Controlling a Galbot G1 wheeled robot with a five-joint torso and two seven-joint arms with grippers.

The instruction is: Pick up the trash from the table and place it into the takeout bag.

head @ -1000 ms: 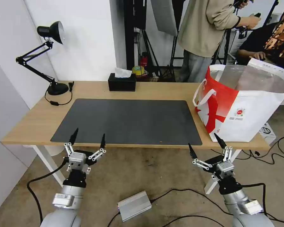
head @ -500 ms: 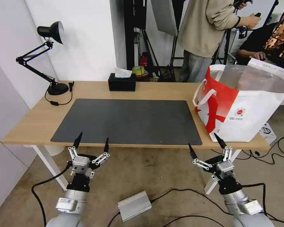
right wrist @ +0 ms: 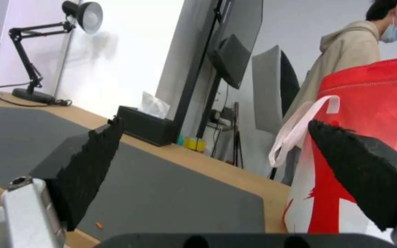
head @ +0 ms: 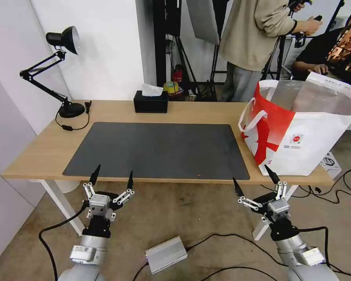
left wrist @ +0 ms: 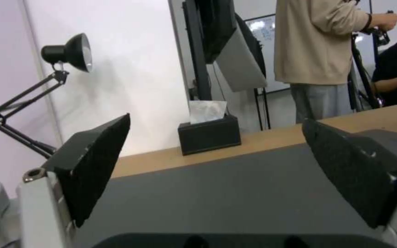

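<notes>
The trash is out of view. The light-wood table (head: 39, 152) carries a dark grey mat (head: 160, 150) with nothing large lying on it. The red-and-white takeout bag (head: 300, 132) stands open on the table's right end, its foil lining showing; in the right wrist view the takeout bag (right wrist: 368, 103) rises close beyond the fingers. My left gripper (head: 114, 170) hangs open just in front of and above the table's front edge, at the mat's left corner. My right gripper (head: 250, 173) is open too, in front of and above the front edge near the bag.
A black tissue box (head: 150, 100) sits at the back centre and a black desk lamp (head: 62, 70) at the back left. A tiny orange crumb (head: 199, 175) lies near the mat's front edge. Cables and a silver box (head: 165, 254) lie on the floor.
My left gripper has dropped a little lower and shifted slightly right, still open. The right arm has not moved.
</notes>
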